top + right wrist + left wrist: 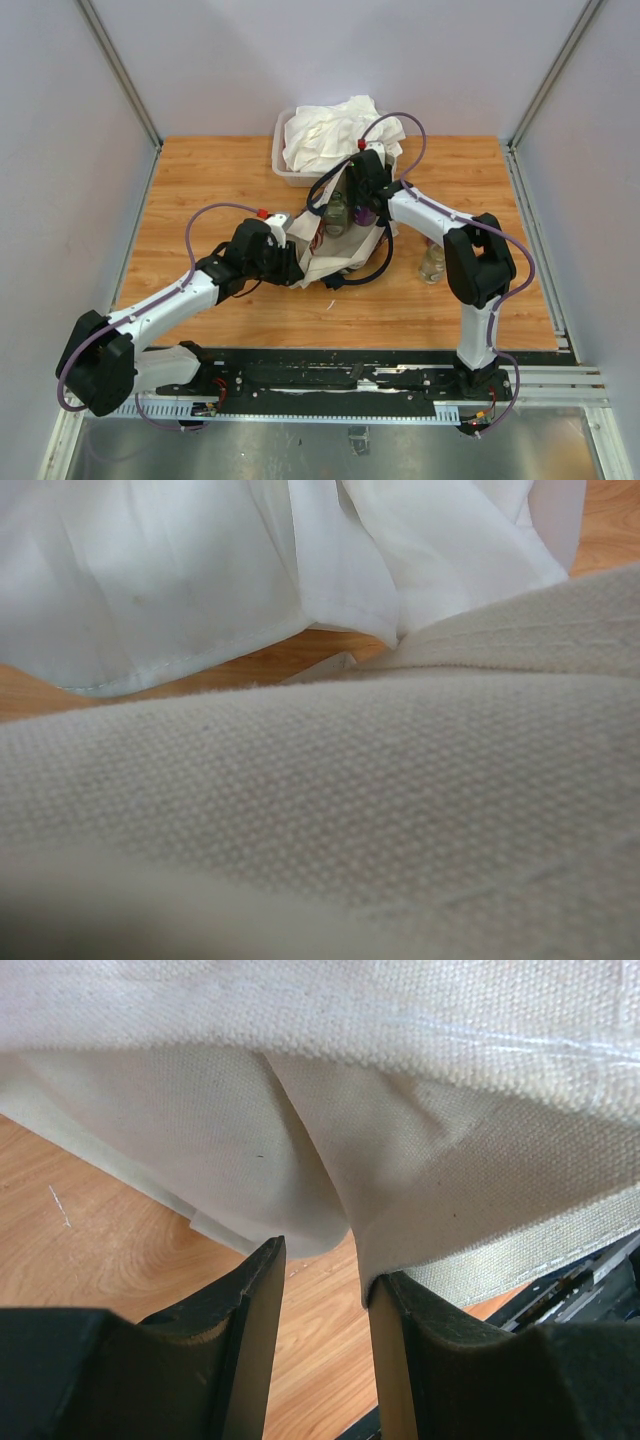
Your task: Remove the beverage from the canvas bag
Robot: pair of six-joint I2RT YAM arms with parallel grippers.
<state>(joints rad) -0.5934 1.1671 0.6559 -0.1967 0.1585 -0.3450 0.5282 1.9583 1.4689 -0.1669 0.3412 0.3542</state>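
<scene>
The cream canvas bag (335, 250) lies mid-table with its mouth facing up, one navy strap at its back left and one at its front right. A greenish bottle (337, 212) and a darker purple-topped one (365, 216) show in its mouth. My left gripper (293, 246) is at the bag's left edge. In the left wrist view it (328, 1265) is open, with the canvas (420, 1160) hanging just over the fingertips and resting on the right finger (392, 1295). My right gripper (362, 205) reaches into the bag's mouth by the bottles. Its wrist view shows mostly canvas (350, 810), and its fingers are hidden.
A clear plastic tub (281, 160) with a white cloth heap (335, 130) stands right behind the bag; the cloth also shows in the right wrist view (200, 570). Another clear bottle (433, 262) stands on the wood to the bag's right. Grey walls enclose the table.
</scene>
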